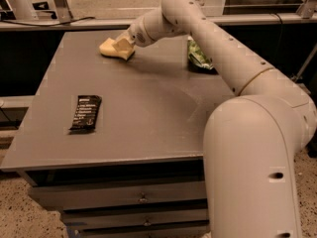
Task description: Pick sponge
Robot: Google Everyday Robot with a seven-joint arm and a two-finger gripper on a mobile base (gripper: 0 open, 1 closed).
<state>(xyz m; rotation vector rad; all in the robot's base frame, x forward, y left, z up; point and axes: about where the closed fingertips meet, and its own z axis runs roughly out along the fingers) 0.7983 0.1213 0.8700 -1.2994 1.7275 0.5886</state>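
The pale-yellow sponge (pixel 107 48) lies at the far left part of the grey table (pixel 148 113). My gripper (pixel 123 47) reaches across the table from the right and sits right at the sponge's right end, overlapping it low over the tabletop. The sponge's right end is hidden behind the gripper. The sponge appears to rest on or just above the table surface.
A black snack bar wrapper (pixel 86 113) lies at the table's left front. A green wrinkled snack bag (pixel 199 58) lies at the far right, partly behind my arm. My large arm link (pixel 252 172) fills the right foreground. Drawers (pixel 119 197) sit below the table's front edge.
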